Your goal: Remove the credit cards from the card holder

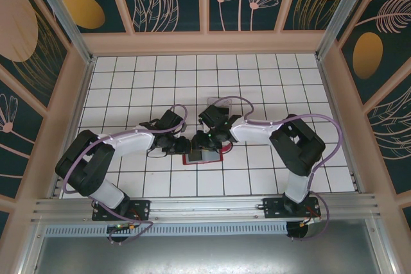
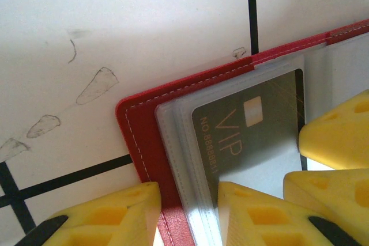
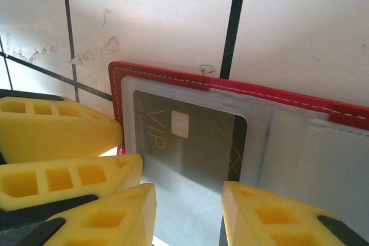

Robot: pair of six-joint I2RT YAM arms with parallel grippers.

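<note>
— Where's the wallet (image 1: 192, 160)?
— Open on the table (image 1: 257, 81), toward 6 o'clock. The left gripper (image 2: 187, 194) is part open at its 9 o'clock edge.
— And the right gripper (image 3: 189, 194)?
— Jaws spread over 1 dark card (image 3: 196, 136) in its sleeve.

- "VIP" stands in large gold letters on the dark credit card (image 2: 253, 136), which lies under the clear sleeve of the red card holder (image 2: 141, 142). In the left wrist view the word runs slantwise down the card.
- Beside the word, along the card's edge, a line of small gold print reads "NO." and then a run of 8s. Its last digits cannot be made out.
- A pale, square chip mark sits beside the letter V.
- In the right wrist view the same card (image 3: 190, 136) again shows "VIP". The small line beginning "NO." is too fine there to read further.
</note>
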